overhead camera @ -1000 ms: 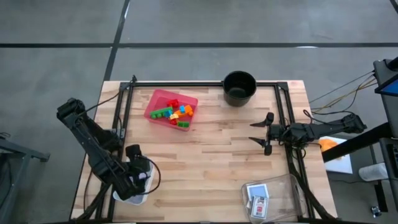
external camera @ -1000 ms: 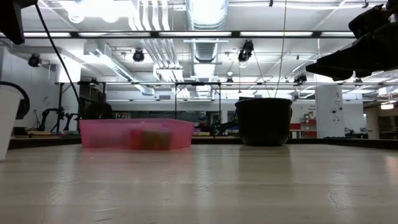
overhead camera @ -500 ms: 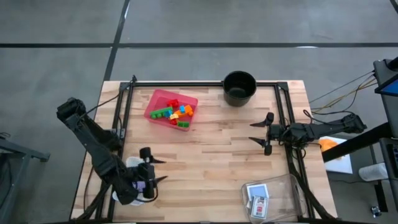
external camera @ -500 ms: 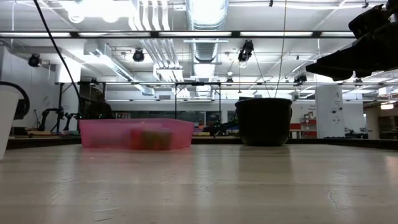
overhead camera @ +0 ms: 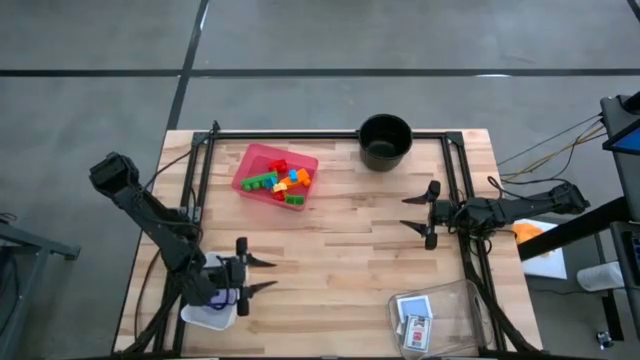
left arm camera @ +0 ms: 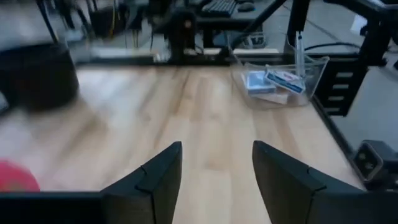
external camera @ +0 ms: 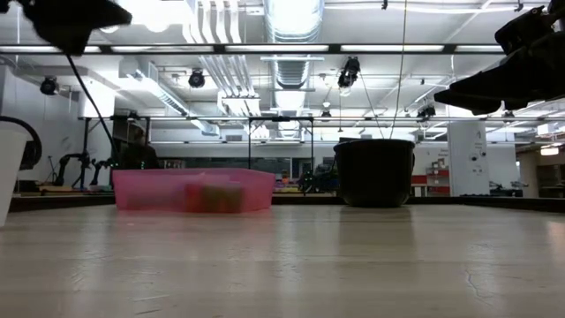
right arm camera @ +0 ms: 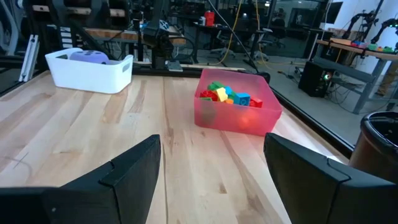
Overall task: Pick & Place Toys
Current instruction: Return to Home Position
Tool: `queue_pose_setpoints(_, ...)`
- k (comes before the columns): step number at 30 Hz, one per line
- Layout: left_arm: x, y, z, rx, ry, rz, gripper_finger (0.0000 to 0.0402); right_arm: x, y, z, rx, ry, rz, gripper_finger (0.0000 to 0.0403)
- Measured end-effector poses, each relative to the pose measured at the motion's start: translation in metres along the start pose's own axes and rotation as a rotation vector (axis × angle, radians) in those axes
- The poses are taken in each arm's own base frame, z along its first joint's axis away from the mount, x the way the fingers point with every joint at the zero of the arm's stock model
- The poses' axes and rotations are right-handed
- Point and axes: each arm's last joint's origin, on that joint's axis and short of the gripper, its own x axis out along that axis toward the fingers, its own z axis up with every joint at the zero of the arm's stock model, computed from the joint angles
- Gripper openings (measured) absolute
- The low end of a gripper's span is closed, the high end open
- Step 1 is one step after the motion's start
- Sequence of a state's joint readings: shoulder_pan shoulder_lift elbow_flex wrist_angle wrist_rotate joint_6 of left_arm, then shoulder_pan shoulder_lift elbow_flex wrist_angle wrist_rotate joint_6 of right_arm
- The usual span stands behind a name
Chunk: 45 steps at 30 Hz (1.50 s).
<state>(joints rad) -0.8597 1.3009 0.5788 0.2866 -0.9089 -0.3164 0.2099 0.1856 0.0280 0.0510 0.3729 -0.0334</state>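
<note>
Currently left jaws half open, empty, beside white bin (right arm camera: 87, 78) holding purple die (right arm camera: 92, 56); right jaws wide, empty.

A pink square tray (overhead camera: 255, 152) is sitting on the wooden table (overhead camera: 340, 250) toward its back left part. A black round pot (overhead camera: 364, 146) is standing to the right of it at the back edge, well apart from it, just beside the black metal frame (overhead camera: 330, 133) that is running along the table's sides. A white bin (overhead camera: 200, 316) is resting at the front left corner and a transparent bin (overhead camera: 468, 308) at the front right corner, while a big workshop room with ceiling lamps is showing behind the table.
</note>
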Motion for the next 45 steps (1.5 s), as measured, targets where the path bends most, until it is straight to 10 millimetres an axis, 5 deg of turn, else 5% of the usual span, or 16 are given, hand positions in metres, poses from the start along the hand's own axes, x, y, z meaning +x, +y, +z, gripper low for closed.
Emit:
queue_pose_setpoints(3, 0.0, 0.003, -0.011, -0.119, 0.017, 0.0, 0.0194, 0.0, 0.0, 0.0, 0.0, -0.001, 0.0, 0.0285)
queue_pose_setpoints(9, 0.004, 0.01, -0.028, -0.094, 0.04, -0.039, 0.0194, 0.0, 0.0, 0.0, 0.0, 0.0, -0.001, 0.0285)
queue_pose_setpoints(13, 0.015, 0.024, -0.027, -0.062, -0.036, -0.242, 0.0194, 0.0, 0.0, 0.0, 0.0, -0.001, 0.0, 0.0285)
queue_pose_setpoints(16, 0.022, 0.04, -0.022, -0.049, -0.144, -0.378, 0.0194, 0.0, 0.0, 0.0, 0.0, 0.0, -0.001, 0.0285)
queue_pose_setpoints(21, 0.025, 0.075, -0.021, -0.026, -0.136, -0.272, 0.0194, 0.0, 0.0, 0.0, 0.0, -0.001, 0.0, 0.0285)
queue_pose_setpoints(34, -0.046, 0.123, 0.016, 0.068, -0.19, -0.206, 0.0194, 0.0, 0.0, 0.0, 0.0, 0.0, 0.0, 0.0285)
queue_pose_setpoints(45, -0.071, 0.144, -0.027, 0.025, -0.365, -0.235, 0.0193, 0.0, 0.0, 0.0, 0.0, 0.0, 0.0, 0.0285)
